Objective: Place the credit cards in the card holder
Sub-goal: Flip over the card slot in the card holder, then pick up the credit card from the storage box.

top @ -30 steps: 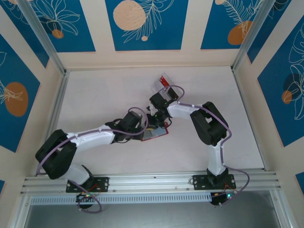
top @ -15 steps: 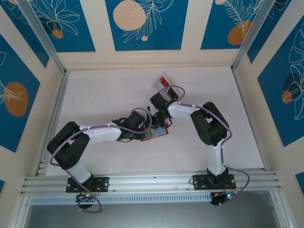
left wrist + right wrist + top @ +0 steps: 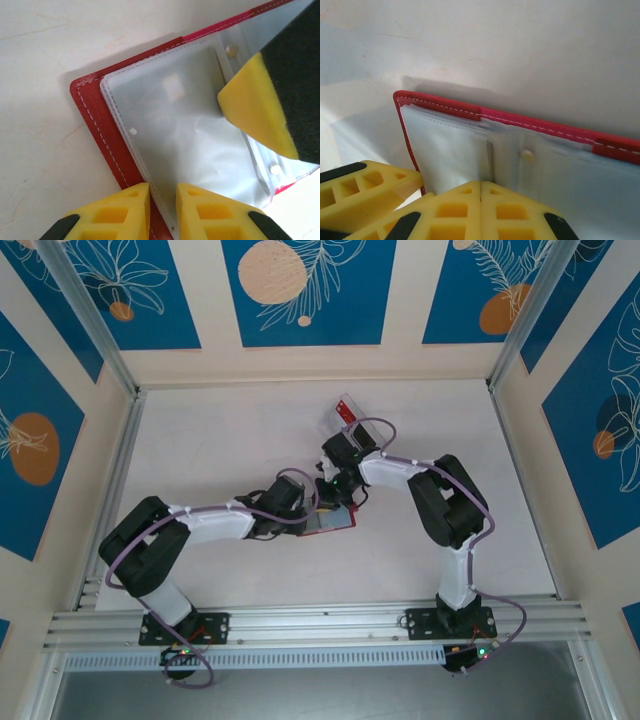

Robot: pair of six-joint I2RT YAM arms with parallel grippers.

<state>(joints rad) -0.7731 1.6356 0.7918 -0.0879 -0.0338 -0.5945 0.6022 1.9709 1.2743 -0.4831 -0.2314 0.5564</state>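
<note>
- Left wrist view gives you the small red folding card holder [image 3: 95,115] lying open and flat on the pale table [image 3: 40,60], with its cloudy plastic pocket sheet [image 3: 185,135] facing up.
- Your left gripper [image 3: 162,194] is narrow. Its yellow fingers sit astride the near edge of the pocket sheet, and you cannot tell whether they pinch it or only bracket it.
- Your right gripper [image 3: 480,192] has its yellow fingers pressed together, tips on the pocket sheet just short of a pale snap stud [image 3: 526,155].
- A thin grey sliver sits just ahead of those tips. It may be a card seen edge-on, but you cannot be sure.
- You look to be at the insertion step: one arm steadies the holder while the other works at a pocket mouth.
- The next move calls for the right gripper to open and move off to the clear tray while the left keeps the holder. The two sets of fingers are crowded, so you have little room.
- From above, a clear plastic tray [image 3: 330,423] holding a red credit card [image 3: 347,413] lies further back on the table, apart from the holder.
- Both arms cover much of the holder from above, and each wrist view cuts off part of it.
- The cloudy plastic hides whether any pocket is already filled, and the tray's contents are too small to count.
</note>
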